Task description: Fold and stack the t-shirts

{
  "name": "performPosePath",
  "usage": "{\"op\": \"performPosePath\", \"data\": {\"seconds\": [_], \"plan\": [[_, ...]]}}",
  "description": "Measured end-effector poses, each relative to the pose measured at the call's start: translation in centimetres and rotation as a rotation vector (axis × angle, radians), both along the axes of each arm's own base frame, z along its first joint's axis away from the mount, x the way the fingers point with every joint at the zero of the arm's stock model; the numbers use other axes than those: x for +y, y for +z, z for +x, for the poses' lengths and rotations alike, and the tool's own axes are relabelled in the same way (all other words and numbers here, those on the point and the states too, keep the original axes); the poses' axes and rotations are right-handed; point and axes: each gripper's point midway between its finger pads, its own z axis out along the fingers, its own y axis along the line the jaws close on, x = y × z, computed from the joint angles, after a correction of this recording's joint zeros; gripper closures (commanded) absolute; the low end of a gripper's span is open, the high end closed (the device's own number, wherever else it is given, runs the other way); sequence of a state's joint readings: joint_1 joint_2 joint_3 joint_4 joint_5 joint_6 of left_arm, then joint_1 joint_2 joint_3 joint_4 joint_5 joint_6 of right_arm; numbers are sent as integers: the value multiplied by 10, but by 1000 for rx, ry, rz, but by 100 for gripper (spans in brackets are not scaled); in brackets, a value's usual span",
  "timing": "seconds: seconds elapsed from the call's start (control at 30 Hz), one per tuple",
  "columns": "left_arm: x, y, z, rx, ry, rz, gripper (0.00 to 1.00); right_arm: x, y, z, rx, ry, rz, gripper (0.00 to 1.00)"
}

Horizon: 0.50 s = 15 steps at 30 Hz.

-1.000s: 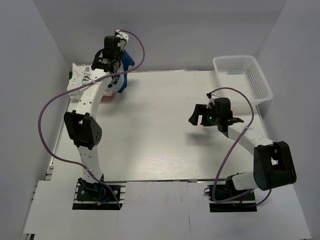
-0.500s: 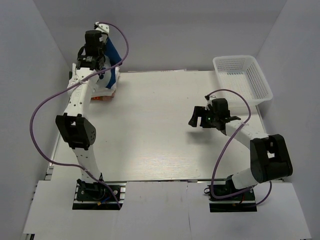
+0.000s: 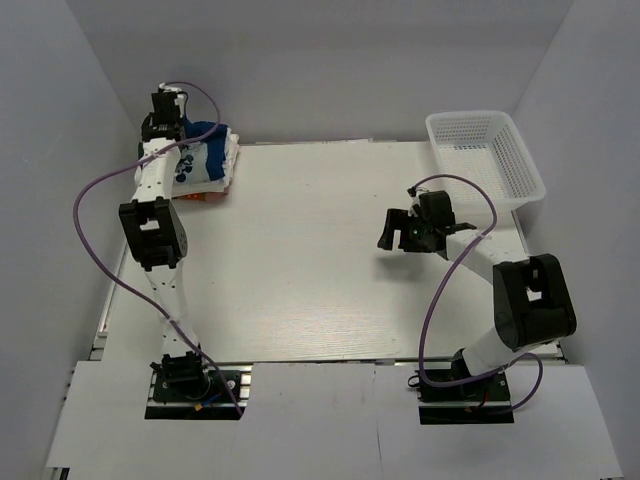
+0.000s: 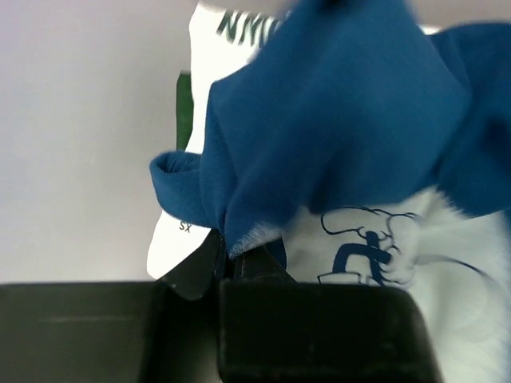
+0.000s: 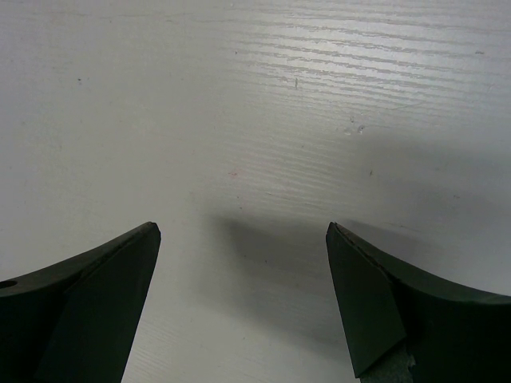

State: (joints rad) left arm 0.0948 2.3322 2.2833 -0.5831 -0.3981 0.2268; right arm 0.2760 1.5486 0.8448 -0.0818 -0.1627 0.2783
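Observation:
The dark blue t-shirt [image 3: 207, 139] lies bunched on top of a stack of white t-shirts [image 3: 205, 170] at the table's far left corner. In the left wrist view the blue cloth [image 4: 343, 120] drapes over a white shirt with a blue cartoon print [image 4: 367, 255] and dark lettering. My left gripper [image 4: 233, 257] is shut on an edge of the blue shirt; it also shows in the top view [image 3: 172, 130] at the stack's back left. My right gripper [image 3: 396, 230] is open and empty, low over bare table [image 5: 242, 231].
A white mesh basket [image 3: 470, 114] stands at the back right corner. Something orange [image 3: 205, 197] shows under the stack's near edge. Grey walls stand close behind and left of the stack. The right arm's purple cable loops beside the basket.
My left gripper has swung left and come down, bringing the raised blue shirt onto the white stack. The right gripper has hardly moved.

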Motion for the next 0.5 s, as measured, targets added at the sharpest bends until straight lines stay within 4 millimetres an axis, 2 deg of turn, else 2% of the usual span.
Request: {"op": "performPosePath", "data": {"seconds": [0.03, 0.07, 0.13, 0.17, 0.2, 0.23, 0.3, 0.5], "plan": [[7, -8, 0, 7, 13, -10, 96, 0, 0, 0, 2, 0, -1, 10], [13, -14, 0, 11, 24, -23, 78, 0, -1, 1, 3, 0, -1, 10], [25, -19, -2, 9, 46, -42, 50, 1, -2, 2, 7, 1, -1, 10], [32, -19, -3, 5, 58, -48, 33, 1, -2, 2, 10, 1, -1, 10], [36, -19, -4, 1, 66, -54, 4, 1, -3, 3, 14, 1, -2, 10], [41, -18, -4, -10, 76, -60, 0, 2, -4, 3, 17, 3, 0, 10], [48, -15, -3, -37, 100, -76, 0, 3, -6, 4, 26, 6, 2, 10], [52, -10, 0, -91, 150, -94, 0, 7, -7, 3, 42, 22, 16, 10]]}}
